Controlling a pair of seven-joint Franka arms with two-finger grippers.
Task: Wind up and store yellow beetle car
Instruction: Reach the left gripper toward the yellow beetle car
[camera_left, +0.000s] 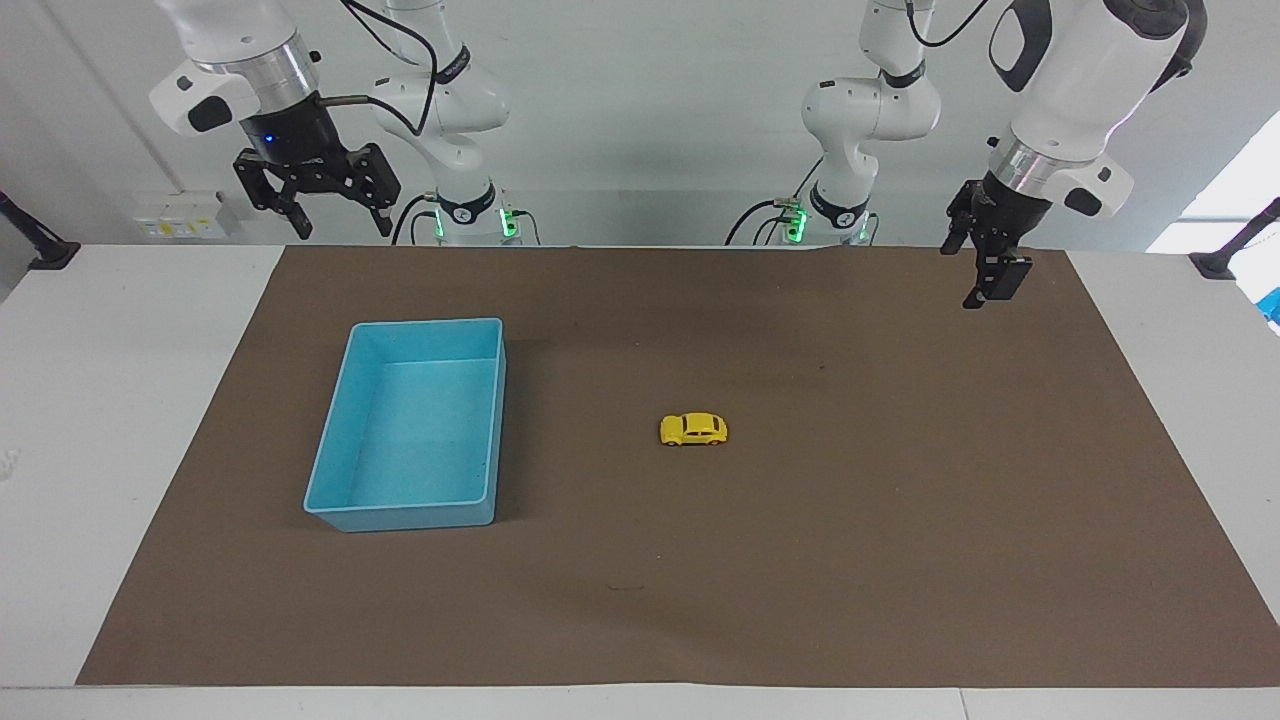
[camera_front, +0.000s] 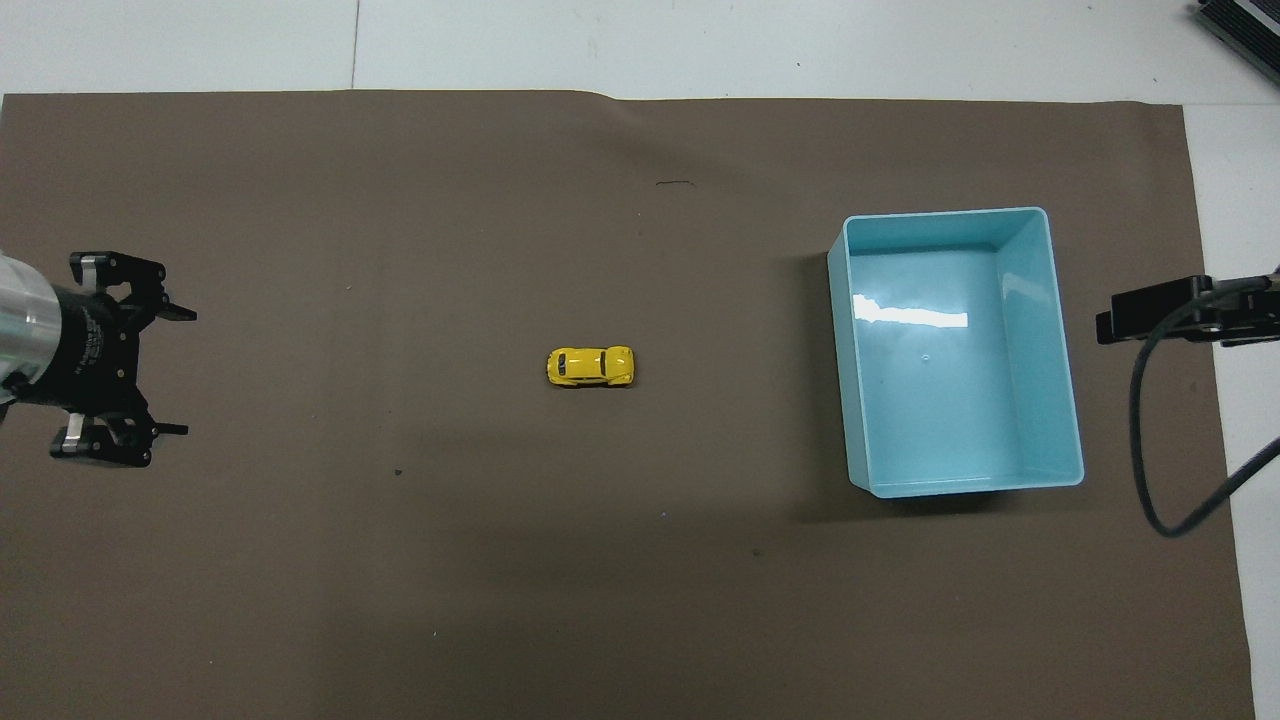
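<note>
While the car (camera_left: 693, 429) sits on its wheels near the middle of the brown mat (camera_left: 900, 520), nothing is touching it. In the overhead view it's just about dead centre, lying crosswise, with the bin (camera_front: 1060, 350) out at its 3 o'clock, well apart, toward the right arm's end of the table. That bin is light blue, open on top and has nothing in it, just a glare streak on its floor.

Left gripper (camera_front: 182, 372) hangs in the air over the mat at the car's 9 o'clock in the overhead view, well away from it, fingers spread wide and holding nothing. In the facing view it shows up at about 2 o'clock from the car, pointing down, above the mat's edge by the robots.

Right gripper (camera_left: 337, 225) hangs up high near its base, about 10 o'clock from the car in the facing view, also spread open with nothing in it, waiting.

As for writing or logos: can't read any on the car, bin or arms. Only a small dark scuff on the mat.
</note>
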